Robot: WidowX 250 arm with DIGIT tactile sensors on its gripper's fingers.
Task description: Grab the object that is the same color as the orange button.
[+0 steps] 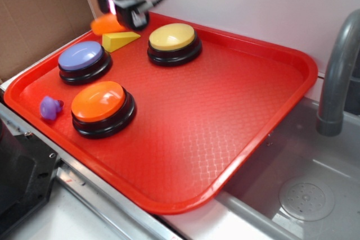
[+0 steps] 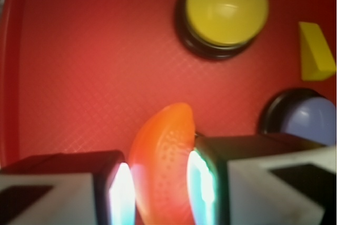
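The small glossy orange crescent stands on edge between my two fingertips, whose lit pads press against both of its sides. My gripper is shut on it. In the exterior view the gripper is at the tray's far left corner, with the crescent sticking out to its left beside the yellow wedge. The large orange button on its black base sits at the tray's front left, well away from the gripper. It is mostly hidden in the wrist view.
A red tray holds a yellow-topped button, a purple-topped button and a small purple toy. A grey faucet and sink lie to the right. Cardboard stands at the back left.
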